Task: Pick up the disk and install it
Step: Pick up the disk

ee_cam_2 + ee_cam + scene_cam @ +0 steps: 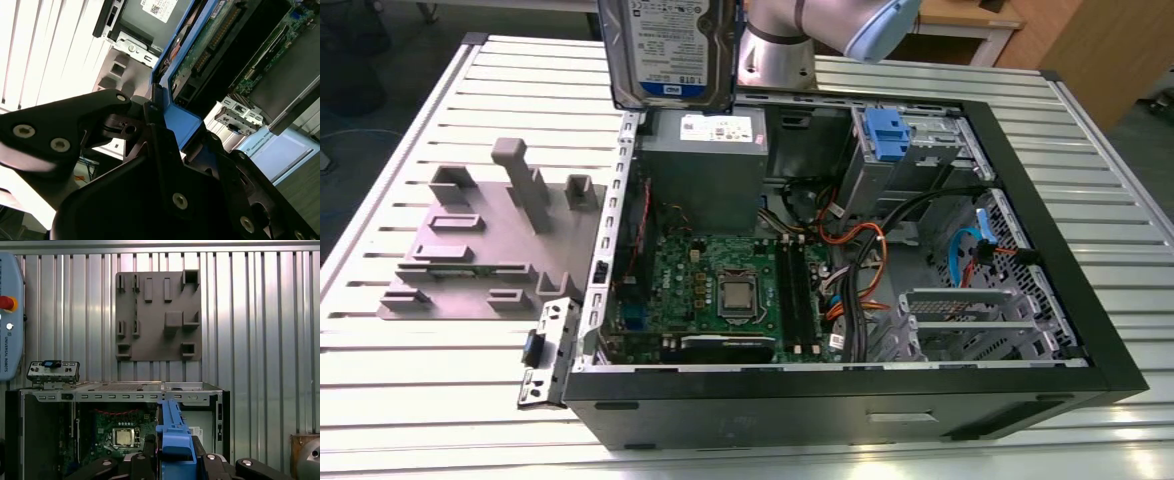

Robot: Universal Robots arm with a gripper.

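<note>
The disk (664, 50) hangs upright in the air above the back left corner of the open computer case (1067, 300), label side facing the exterior view. In the second wrist view its green circuit-board underside (210, 45) shows, with the blue carrier frame clamped between the black fingers (125, 127) of my gripper (170, 130). In the first wrist view the blue frame edge (172, 432) sits in my gripper (174, 454), above the case's inside. My gripper is shut on the disk.
Inside the case are a grey power supply (707, 160), the motherboard (720, 290), cables and a drive bay with a blue latch (887, 135). A grey fixture plate (467, 250) with raised blocks lies on the slatted table at the exterior view's left. A pendant (10, 315) lies nearby.
</note>
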